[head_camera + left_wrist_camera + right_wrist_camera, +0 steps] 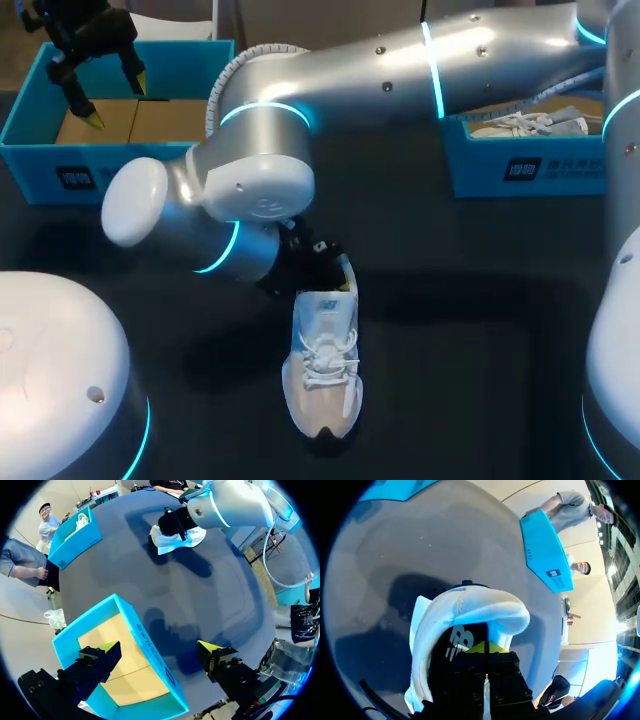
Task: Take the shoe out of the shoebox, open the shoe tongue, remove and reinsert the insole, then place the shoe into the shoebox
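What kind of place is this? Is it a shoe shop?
Probably not a shop, more likely a robot lab or test room. A big silver robot arm reaches over a dark table to a white shoe, and there is a blue shoebox nearby.

— From where does the head camera look?
— From above and behind, down on the table (480,330), from rather far.
— And the two wrist cameras?
— The left one hangs over the shoebox (150,655) and faces down and across the table. The right one is very near the shoe (470,610), at its heel end.
— What do they share?
— All three show the shoe; head and left wrist also share the shoebox.
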